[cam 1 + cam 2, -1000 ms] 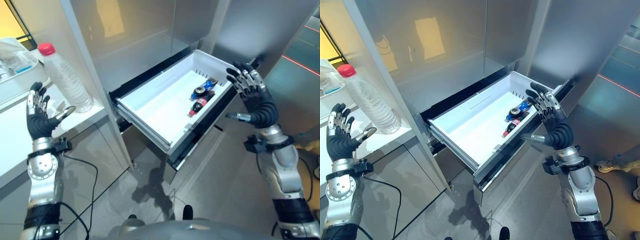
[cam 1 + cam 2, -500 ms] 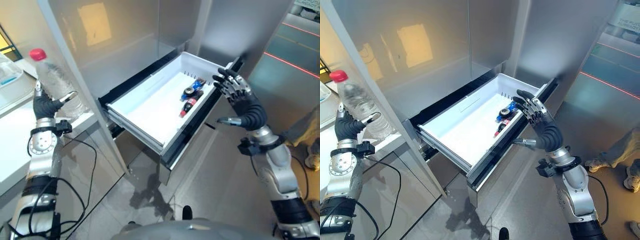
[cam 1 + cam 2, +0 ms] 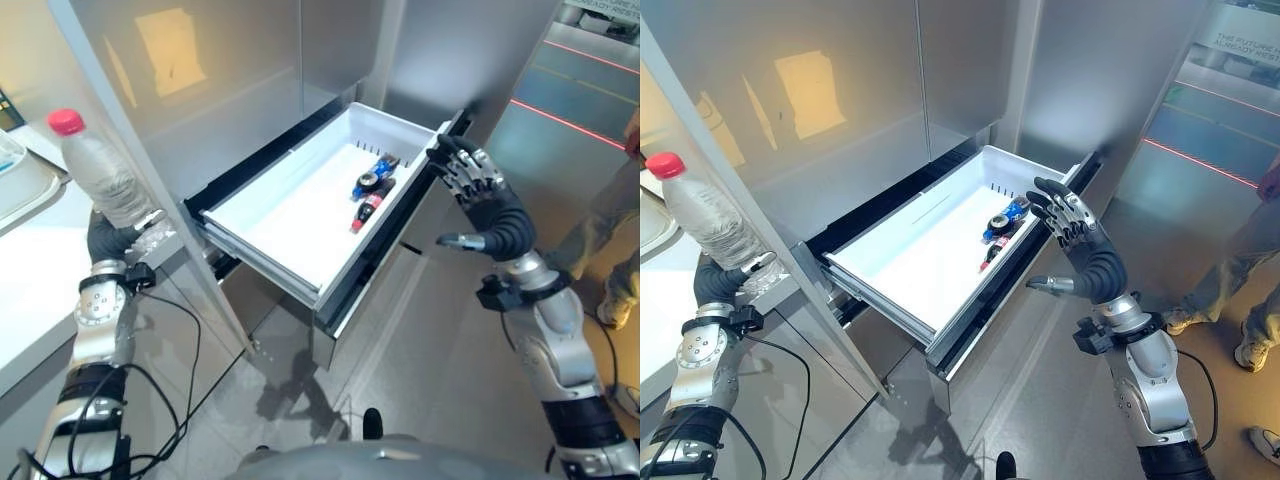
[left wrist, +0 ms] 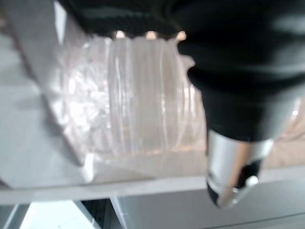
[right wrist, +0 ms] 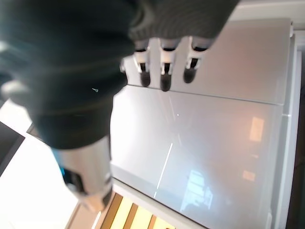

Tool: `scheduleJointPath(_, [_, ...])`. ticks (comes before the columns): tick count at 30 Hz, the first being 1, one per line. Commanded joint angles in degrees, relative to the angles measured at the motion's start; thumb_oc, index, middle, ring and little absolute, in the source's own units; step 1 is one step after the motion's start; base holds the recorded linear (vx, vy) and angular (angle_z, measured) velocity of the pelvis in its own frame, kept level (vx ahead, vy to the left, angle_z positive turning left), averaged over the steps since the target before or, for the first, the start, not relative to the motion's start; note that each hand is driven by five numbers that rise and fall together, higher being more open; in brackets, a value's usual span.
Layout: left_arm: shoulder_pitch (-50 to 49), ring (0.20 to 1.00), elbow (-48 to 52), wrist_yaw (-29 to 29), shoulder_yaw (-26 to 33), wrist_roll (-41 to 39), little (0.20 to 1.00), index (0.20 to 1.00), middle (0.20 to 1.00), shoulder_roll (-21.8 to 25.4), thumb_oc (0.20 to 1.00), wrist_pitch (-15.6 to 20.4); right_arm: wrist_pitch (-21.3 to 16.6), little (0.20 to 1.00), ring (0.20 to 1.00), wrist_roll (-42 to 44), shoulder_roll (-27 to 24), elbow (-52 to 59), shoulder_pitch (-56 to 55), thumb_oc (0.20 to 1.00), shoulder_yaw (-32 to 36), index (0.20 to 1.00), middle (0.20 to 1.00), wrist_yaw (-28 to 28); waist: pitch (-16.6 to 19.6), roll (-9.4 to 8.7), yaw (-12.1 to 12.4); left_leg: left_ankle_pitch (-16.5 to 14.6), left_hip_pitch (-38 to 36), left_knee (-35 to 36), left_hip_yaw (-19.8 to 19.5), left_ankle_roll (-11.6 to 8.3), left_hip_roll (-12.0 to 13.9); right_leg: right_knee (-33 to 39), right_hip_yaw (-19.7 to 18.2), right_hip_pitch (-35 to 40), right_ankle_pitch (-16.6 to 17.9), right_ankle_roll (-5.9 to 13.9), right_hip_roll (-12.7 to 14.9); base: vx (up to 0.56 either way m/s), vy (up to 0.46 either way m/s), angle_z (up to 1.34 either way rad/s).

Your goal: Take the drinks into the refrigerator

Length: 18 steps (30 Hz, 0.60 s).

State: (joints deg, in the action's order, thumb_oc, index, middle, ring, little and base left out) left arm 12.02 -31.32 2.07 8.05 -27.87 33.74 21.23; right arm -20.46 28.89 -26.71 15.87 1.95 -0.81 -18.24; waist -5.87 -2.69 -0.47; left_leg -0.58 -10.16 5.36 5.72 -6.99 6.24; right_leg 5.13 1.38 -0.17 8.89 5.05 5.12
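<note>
Since a second ago, the left hand (image 3: pixel 108 236) has been moved in around the upright water bottle (image 3: pixel 96 170), though whether it is gripping it is unclear; the right hand (image 3: pixel 1078 237) is spread beside the open drawer (image 3: pixel 940 250).

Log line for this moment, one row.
left hand: at water bottle base, grip unclear | right hand: open, by drawer | two bottles in drawer

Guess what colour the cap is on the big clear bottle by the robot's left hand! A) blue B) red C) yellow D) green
B: the big clear bottle standing on the white counter has a red cap, and the left hand is at its base.
</note>
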Motion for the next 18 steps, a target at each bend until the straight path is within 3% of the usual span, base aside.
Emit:
scheduleJointPath(1, [2.9, 1.0, -3.9, -2.5, -2.1, 0.8, 1.0, 1.0, 1.0, -1.8, 1.0, 0.0, -1.8, 1.0, 1.0, 2.3, -0.5, 7.0, 1.8, 1.0, 2.7, 1.0, 1.0, -0.1, -2.6, 1.35, -0.4, -4.7, -1.0, -0.4, -1.2, 5.67, -3.7, -7.6, 2.9, 3.3, -9.0, 0.08, -2.7, 0.0, -0.004, -0.05])
scheduleJointPath(16, [1.2, 1.0, -6.3, -3.7, -2.9, 3.1, 1.0, 1.0, 1.0, -3.8, 1.0, -0.9, -1.3, 1.0, 1.0, 2.4, 0.0, 6.3, 1.4, 1.0, 2.7, 1.0, 1.0, -1.2, -2.4, 1.19, -0.1, -4.4, -0.9, -0.4, -1.5, 5.6, -3.8, -7.6, 3.5, 3.7, -8.9, -0.11, -2.7, 0.0, -0.001, -0.01])
scheduleJointPath(17, [1.1, 0.438, -6.5, -3.7, -2.7, 3.2, 0.438, 0.438, 0.438, -3.8, 0.438, -0.9, -1.4, 1.0, 1.0, 2.2, -0.1, 6.3, 1.4, 1.0, 2.7, 1.0, 1.0, -1.2, -2.4, 1.19, -0.1, -4.4, -0.9, -0.4, -1.6, 5.59, -3.8, -7.6, 3.5, 3.7, -8.8, -0.13, -2.7, 0.0, 0.0, 0.0])
scheduleJointPath(18, [1.0, 0.2, -6.4, -3.5, -2.6, 3.4, 0.2, 0.2, 0.2, -3.9, 0.2, -0.7, -1.4, 1.0, 1.0, 2.1, -0.1, 6.3, 1.4, 1.0, 2.7, 1.0, 1.0, -1.2, -2.4, 1.19, -0.1, -4.4, -1.0, -0.4, -1.6, 5.58, -3.8, -7.7, 3.6, 3.7, -8.9, -0.16, -2.7, 0.0, 0.0, 0.0])
